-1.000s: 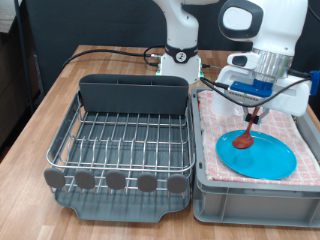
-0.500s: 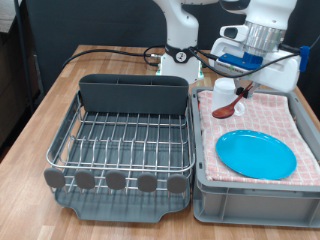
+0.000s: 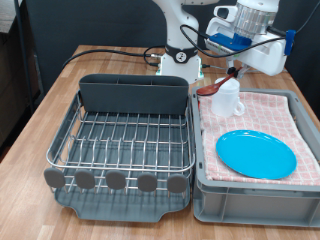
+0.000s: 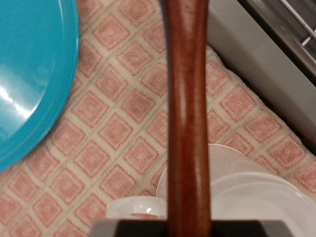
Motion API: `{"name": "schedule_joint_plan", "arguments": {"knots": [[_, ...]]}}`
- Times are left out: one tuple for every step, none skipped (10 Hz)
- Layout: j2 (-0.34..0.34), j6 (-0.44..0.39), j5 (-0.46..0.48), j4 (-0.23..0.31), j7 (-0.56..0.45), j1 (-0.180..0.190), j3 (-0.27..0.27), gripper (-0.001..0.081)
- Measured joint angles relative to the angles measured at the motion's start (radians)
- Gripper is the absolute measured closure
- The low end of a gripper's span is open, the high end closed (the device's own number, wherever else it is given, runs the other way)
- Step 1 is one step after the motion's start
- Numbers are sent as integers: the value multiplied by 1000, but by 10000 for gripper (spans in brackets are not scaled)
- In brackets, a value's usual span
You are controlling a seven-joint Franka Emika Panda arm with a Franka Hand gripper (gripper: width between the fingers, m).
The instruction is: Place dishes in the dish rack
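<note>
the rack (image 3: pixel 122 140) fills the exterior view's near left, its 5 round tabs at the front edge and the tall grey end compartment at the back; its wires carry no dishes. just beside it on the right sits the bin (image 3: pixel 250 195) lined with pink checked cloth (image 3: pixel 268 108). the plate (image 3: pixel 256 154) lies flat on the cloth near the front. behind it the mug (image 3: pixel 227 97) stands upside down at the bin's far left corner. the spoon (image 3: pixel 213 87) hangs above the mug, bowl low toward the rack, handle rising toward the gripper (image 3: pixel 236 70), which seems to grip it; the fingers are hard to make out. in the wrist view the handle (image 4: pixel 188 118) runs lengthwise through the middle. no writing is readable.
</note>
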Motion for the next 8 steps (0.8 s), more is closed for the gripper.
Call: {"name": "schedule_joint_plan", "arguments": {"knots": [[-6,-9,0,-7,96,-17,-4,718],[-24,-34,1,-20,175,-36,-11,718],[-49,-61,4,-38,227,-51,-22,718],[-74,-96,16,-55,260,-62,-39,718],[-99,-116,34,-74,282,-69,-61,718],[-123,-118,42,-97,295,-79,-84,718],[-150,-112,43,-123,315,-90,-105,718],[-181,-94,43,-151,340,-104,-124,718]]}}
